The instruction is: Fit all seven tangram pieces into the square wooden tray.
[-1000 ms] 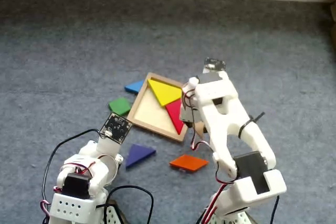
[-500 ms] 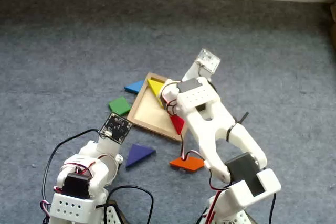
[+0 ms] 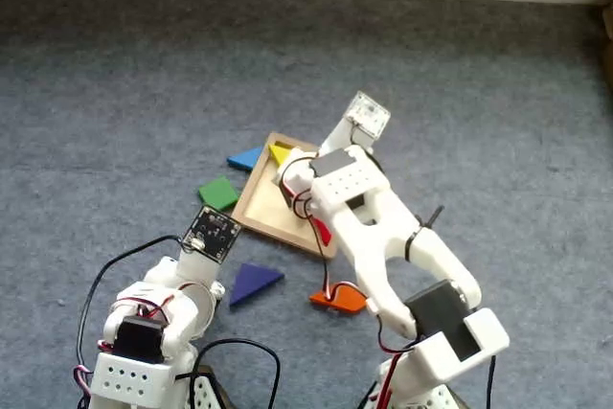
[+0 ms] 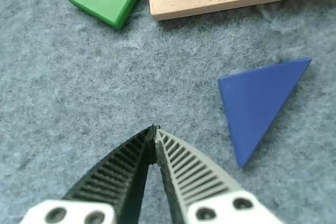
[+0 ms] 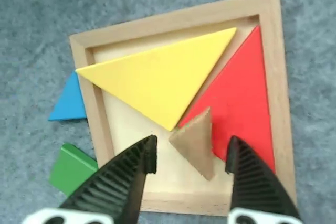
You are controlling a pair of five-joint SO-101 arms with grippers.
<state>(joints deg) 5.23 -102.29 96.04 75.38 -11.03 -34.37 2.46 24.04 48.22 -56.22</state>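
The square wooden tray (image 3: 253, 182) lies on the grey, carpet-covered desk (image 3: 115, 93) in front of both arms, turned so that one corner points toward the robot.

Three pieces are inside the tray:
- The large yellow triangle (image 5: 157, 80) lies against one inner wall.
- The large red triangle (image 5: 244, 106) lies along the neighbouring wall, a short edge facing the yellow one.
- A small tan triangle (image 5: 197, 142) sits in the tray's bare part, its tip where yellow and red meet.

The right gripper (image 5: 192, 139) hangs over the tray with its fingers (image 5: 139, 166) spread wide. The tan triangle is between them, and no contact with either finger is visible.

The other four pieces are outside the tray:
- A light-blue piece (image 3: 246, 158) lies against the outside of the tray's far-left rim.
- The green square (image 3: 218, 193) lies just beside the tray's left corner, a narrow gap between them.
- The dark-blue triangle (image 4: 260, 103) is on the robot's side of the tray, clear of the rim.
- The orange piece (image 3: 337, 300) is also on that side, farther from the tray and partly under the right arm.

The left gripper (image 4: 154, 129) is low over bare desk on the robot's side of the tray, between the green square and the dark-blue triangle. Its fingers are pressed together with nothing in them.
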